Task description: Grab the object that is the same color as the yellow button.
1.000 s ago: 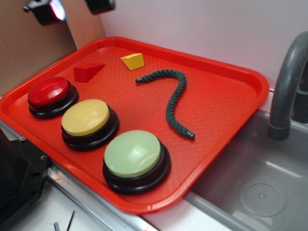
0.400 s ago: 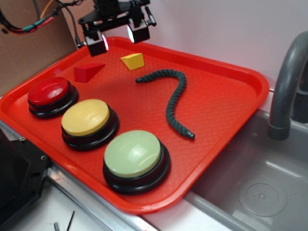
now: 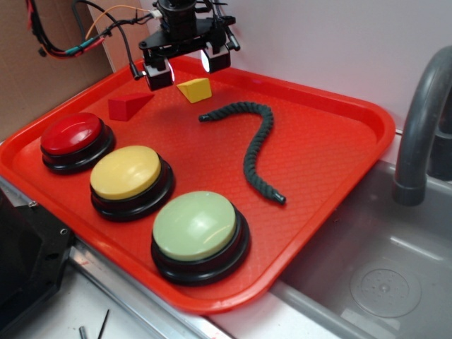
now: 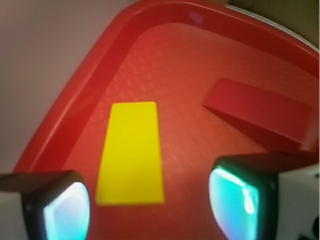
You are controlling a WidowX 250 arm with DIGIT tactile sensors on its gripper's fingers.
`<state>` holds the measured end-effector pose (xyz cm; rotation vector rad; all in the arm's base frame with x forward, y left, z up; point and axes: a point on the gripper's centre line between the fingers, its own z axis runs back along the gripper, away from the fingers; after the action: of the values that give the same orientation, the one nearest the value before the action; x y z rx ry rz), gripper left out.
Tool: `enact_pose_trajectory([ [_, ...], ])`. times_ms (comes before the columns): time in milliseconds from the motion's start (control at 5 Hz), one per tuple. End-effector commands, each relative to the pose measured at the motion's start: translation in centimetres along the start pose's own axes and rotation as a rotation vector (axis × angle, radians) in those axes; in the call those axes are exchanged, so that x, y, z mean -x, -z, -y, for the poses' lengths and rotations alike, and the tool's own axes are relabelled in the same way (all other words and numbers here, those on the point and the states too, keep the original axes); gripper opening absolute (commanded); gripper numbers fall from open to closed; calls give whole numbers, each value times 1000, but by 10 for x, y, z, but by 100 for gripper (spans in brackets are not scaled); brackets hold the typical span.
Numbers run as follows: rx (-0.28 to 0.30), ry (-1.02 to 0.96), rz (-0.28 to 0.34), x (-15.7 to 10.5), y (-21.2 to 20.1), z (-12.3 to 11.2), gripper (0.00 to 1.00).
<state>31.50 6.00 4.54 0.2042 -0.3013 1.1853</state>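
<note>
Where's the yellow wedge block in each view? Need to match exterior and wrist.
Exterior: yellow wedge block at the tray's far side, below the open gripper, right of the red wedge.
Wrist: yellow wedge block lower centre-left, ahead of the fingers, red wedge at upper right.
Shared landmark: the red wedge beside it, on the red tray.

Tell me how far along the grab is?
Done: the gripper is over the far end of the tray, above the yellow wedge, not the red wedge. In hand: lining up; the wrist view shows the yellow wedge between the open fingers. Left: lower, close, lift.
</note>
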Motion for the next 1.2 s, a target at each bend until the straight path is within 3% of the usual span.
enact_pose_trajectory([
  [0, 11, -23, 67, -27, 5, 5, 100],
  [200, 3, -13, 59, -24, 11, 7, 100],
  [400, 29, -11, 45, -23, 12, 3, 0],
  [600, 64, 14, 14, -24, 2, -1, 0],
  [800, 97, 256, -144, -27, -19, -1, 0],
  [1000, 182, 491, -214, -22, -52, -6, 0],
])
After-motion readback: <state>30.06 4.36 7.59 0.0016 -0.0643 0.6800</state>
